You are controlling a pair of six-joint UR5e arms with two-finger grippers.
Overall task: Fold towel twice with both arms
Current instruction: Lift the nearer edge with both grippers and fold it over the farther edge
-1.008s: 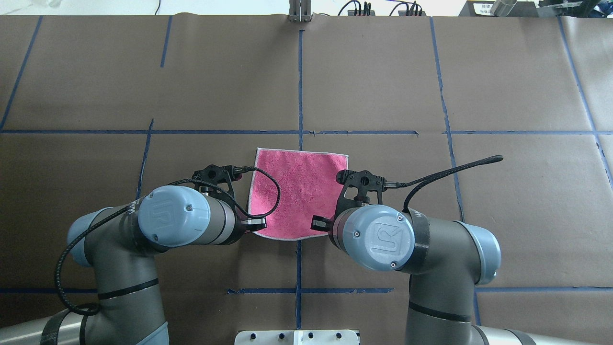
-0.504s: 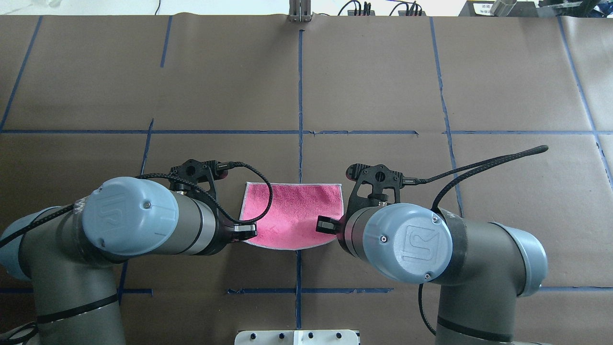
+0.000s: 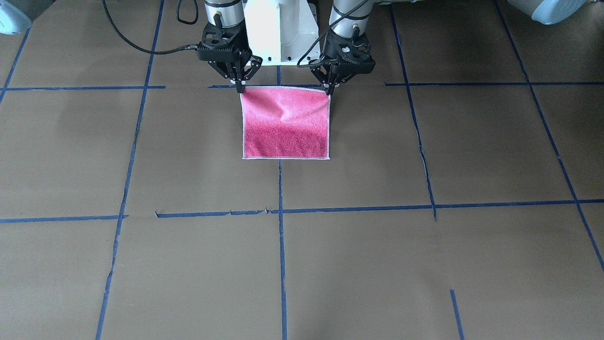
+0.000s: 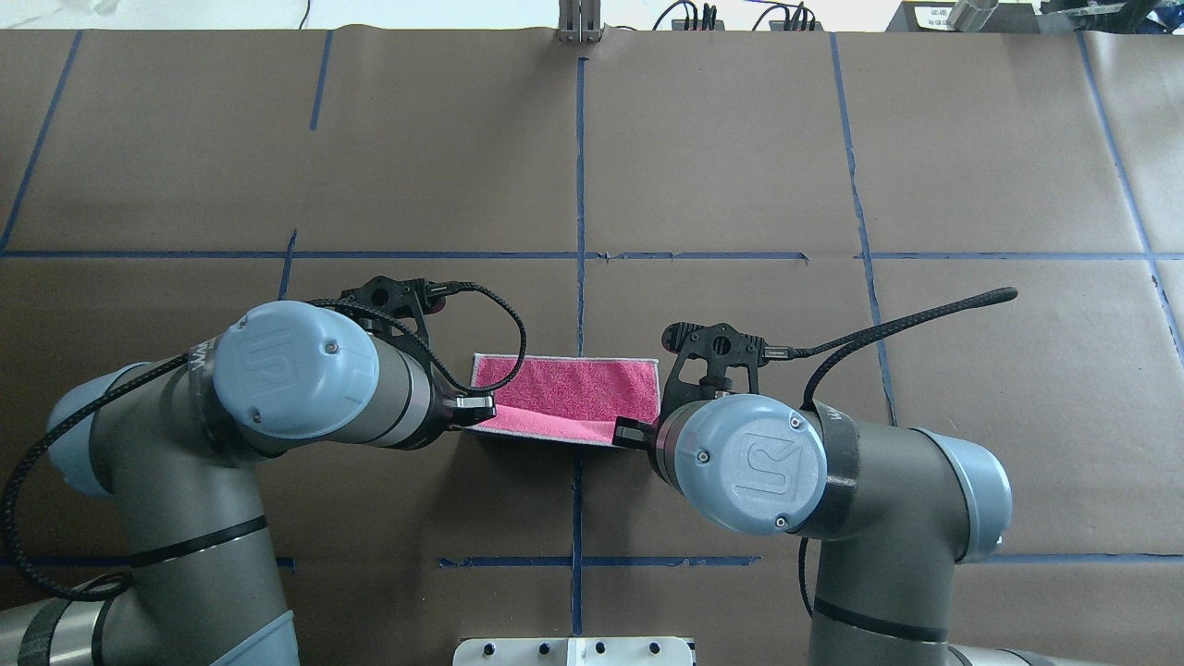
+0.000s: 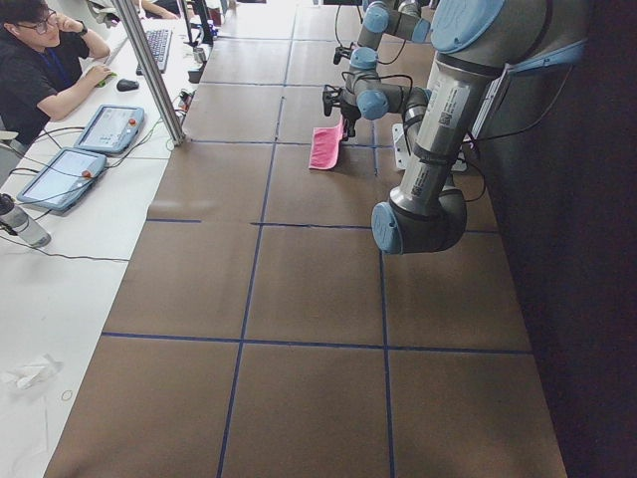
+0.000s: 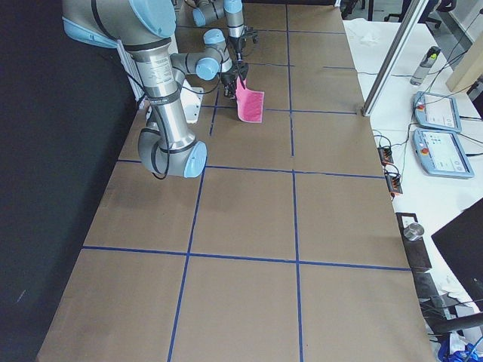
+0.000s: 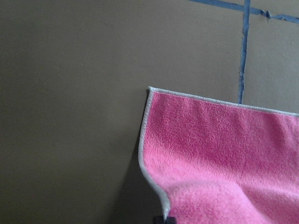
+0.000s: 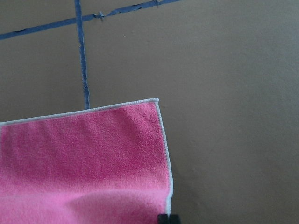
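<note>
**Towel.** The towel [image 3: 285, 123] hangs between the two grippers just in front of the white base [image 3: 278, 33], straddling the centre tape line [image 3: 281, 198] of the paper-covered table [image 4: 740, 166]. The edge nearest the robot is lifted. The far edge appears to rest on the paper, straight and square to the tape. The cloth slopes steeply, so the overhead view shows only a narrow pink strip with white edging. Only the pink face shows; the other face is not visible in any view. A shallow crease sags from the middle of the lifted edge.

**Left gripper.** The left gripper [image 3: 329, 89] points down at the lifted corner on the robot's left side. Its jaws are drawn narrow and pinch that corner. In the left wrist view the towel's side edge runs down to a dark fingertip [image 7: 160, 220] at the bottom of the frame, and the cloth bulges just above it.

**Right gripper.** The right gripper [image 3: 240, 85] is posed the same way on the opposite lifted corner, jaws narrow and clamped on the cloth. The right wrist view shows the edging ending at a fingertip [image 8: 167, 219].

**Arms.** The left arm [image 4: 296, 375] and right arm [image 4: 749, 458] reach in from either side, their wrists level with each other and the towel stretched between them.

**Surroundings.** A seated person [image 5: 45, 70] is at a side desk, well apart from the towel.
</note>
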